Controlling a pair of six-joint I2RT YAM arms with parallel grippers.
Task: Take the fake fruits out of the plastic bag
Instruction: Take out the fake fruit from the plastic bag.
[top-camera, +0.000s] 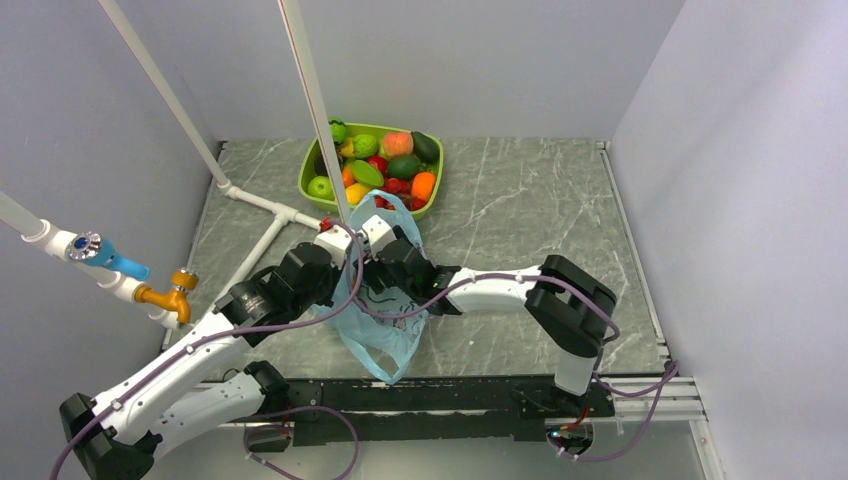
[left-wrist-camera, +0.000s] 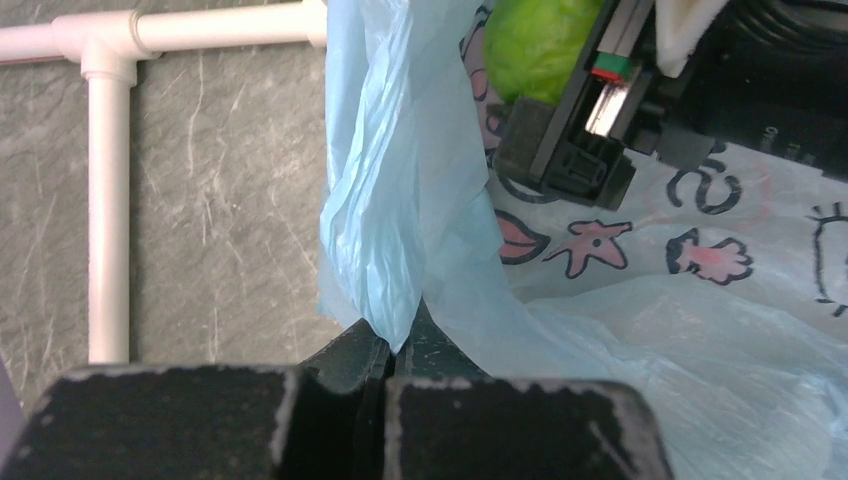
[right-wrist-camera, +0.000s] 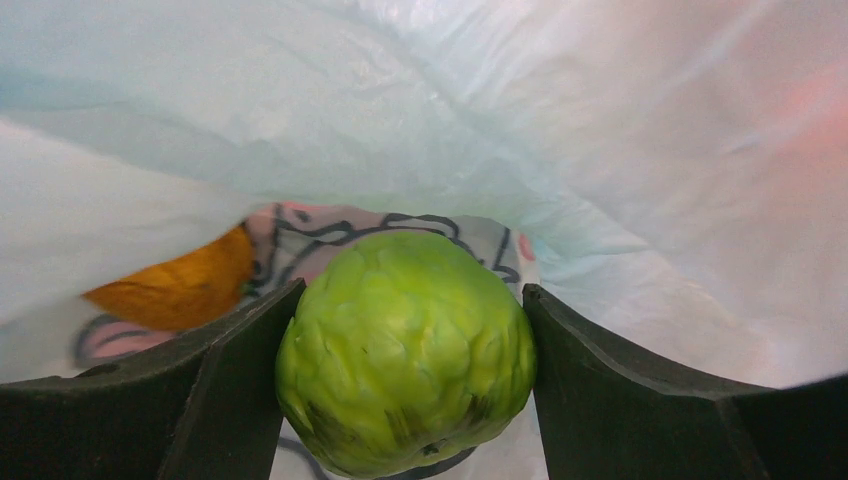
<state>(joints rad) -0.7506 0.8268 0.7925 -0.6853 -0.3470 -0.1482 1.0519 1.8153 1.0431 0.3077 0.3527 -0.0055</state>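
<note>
Now: right tool (right-wrist-camera: 410, 300) grips green fruit (right-wrist-camera: 405, 370) inside plastic bag (right-wrist-camera: 520, 110); lettering (left-wrist-camera: 702, 188) illegible.

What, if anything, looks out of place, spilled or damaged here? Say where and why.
Nothing stands out. The bag is crumpled only because the left hand pinches its edge, while the right hand, inside it, grips a green fruit. No tear or spill shows, and the tray at the back holds its fruits.

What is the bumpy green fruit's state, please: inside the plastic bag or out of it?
Inside: the green fruit sits clamped in the right gripper with the plastic bag surrounding it.
</note>
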